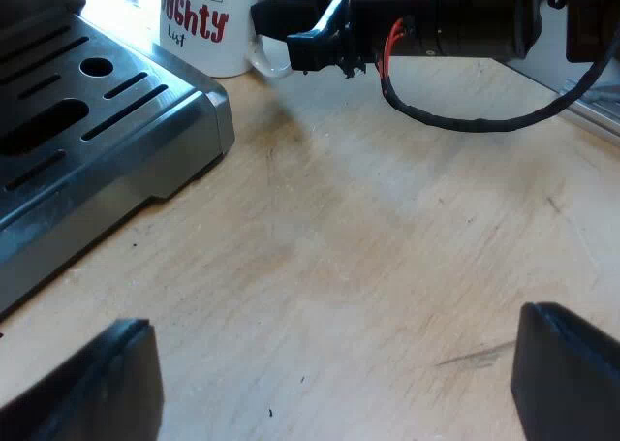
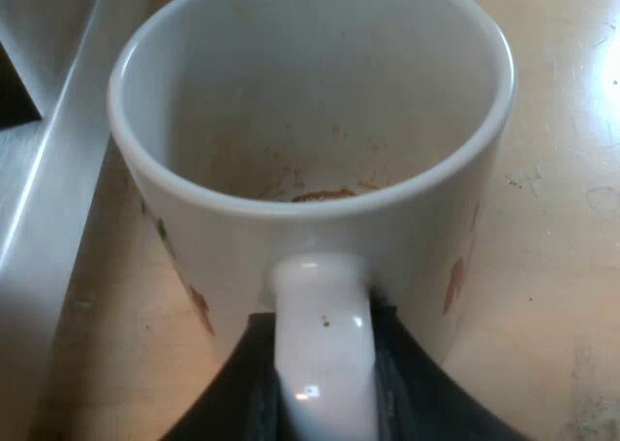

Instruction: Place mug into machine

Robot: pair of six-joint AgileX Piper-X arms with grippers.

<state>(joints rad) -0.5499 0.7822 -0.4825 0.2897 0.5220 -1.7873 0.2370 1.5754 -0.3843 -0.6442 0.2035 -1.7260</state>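
Half done at best: clamping black fingers (image 2: 242, 397) of right gripper (image 2: 322, 383) on handle of white ceramic mug with red lettering (image 2: 310, 218); resting it on pale wooden table (image 1: 387, 247) just beside grey slotted metal drip tray (image 1: 87, 121), not yet aboard; hovering left gripper (image 1: 334, 325) empty, fingers wide apart.

A pale wooden tabletop (image 1: 387, 228), scuffed and flecked with small dark marks, catches bright light.

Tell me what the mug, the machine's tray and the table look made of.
Mug: glazed white ceramic, by its glossy highlights and thick rim. Machine's tray: brushed metal, probably steel, with a dull grey sheen. Table: pale wood or laminate, showing faint grain.
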